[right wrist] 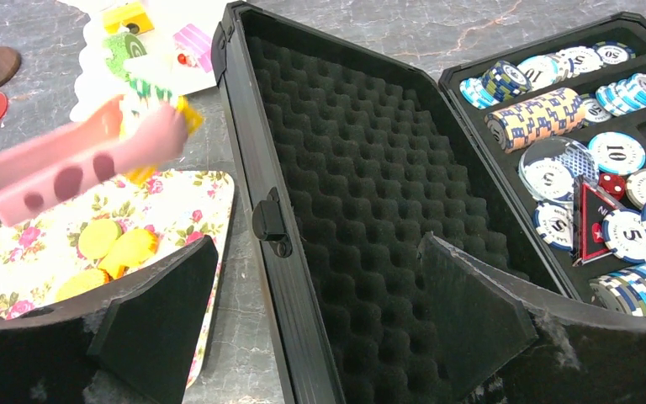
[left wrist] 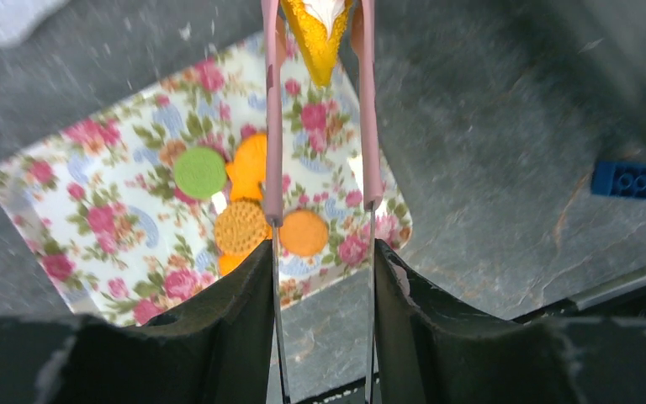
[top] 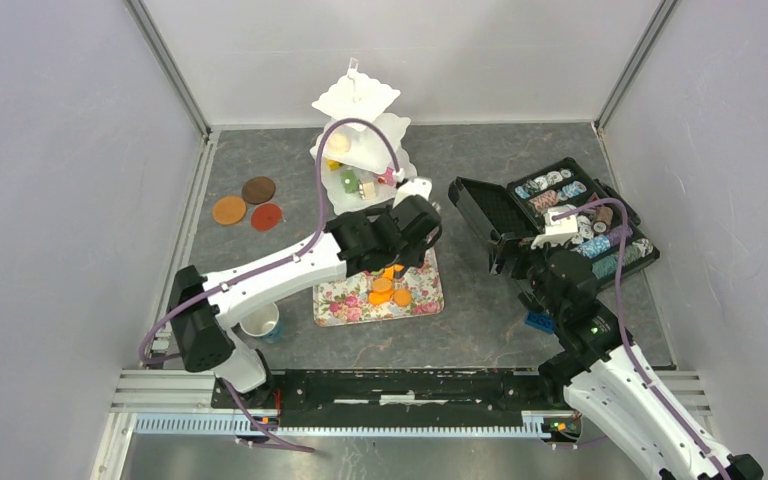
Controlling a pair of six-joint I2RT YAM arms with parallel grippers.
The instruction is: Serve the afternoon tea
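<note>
A grey marbled table point(top: 480, 170) is seen. At its far left a brown saucer point(top: 258, 189), an orange saucer point(top: 229, 210) and a red saucer point(top: 267, 217) are laid close together. A white tiered stand point(top: 360, 120) is set at the far middle, and a floral tray point(top: 345, 305) nearer. A cup point(top: 260, 322) is stood at the near left. An open black case point(top: 490, 215) is placed at the right, with a blue brick point(top: 538, 322) just before it.

We see an orange cake wedge point(left wrist: 315, 38), white-creamed, pinched in pink tongs point(left wrist: 272, 126) over the floral tray point(left wrist: 92, 194). A green biscuit point(left wrist: 199, 172) and orange biscuits point(left wrist: 303, 232) lie flat there. Three round saucers point(top: 258, 189) rest well left.
</note>
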